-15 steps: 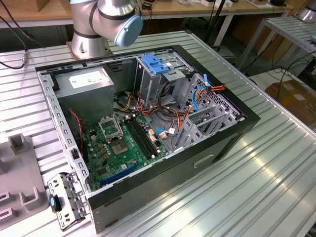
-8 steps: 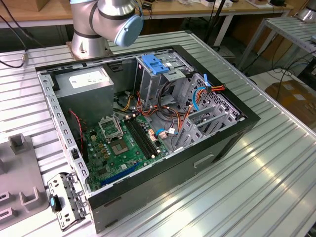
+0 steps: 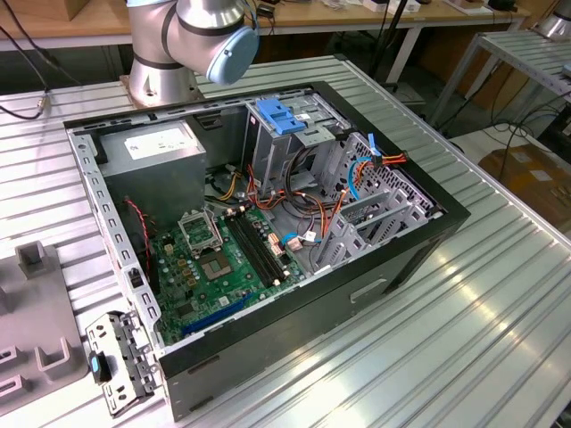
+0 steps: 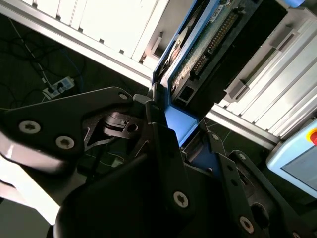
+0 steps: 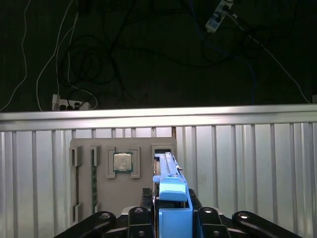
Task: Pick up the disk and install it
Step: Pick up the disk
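The disk stands on edge in its bright blue carrier frame, between the black fingers of my gripper. In the second wrist view the disk shows its green circuit board and dark connector, with my gripper shut on the blue frame at its near end. The disk's far end hangs in the air, clear above a grey fixture plate. The open computer case lies on the metal table in the exterior view.
The grey fixture plate also holds a square processor chip. Inside the case are a green motherboard, a power supply, cables and a light blue latch piece on the drive cage. The arm's base stands behind the case.
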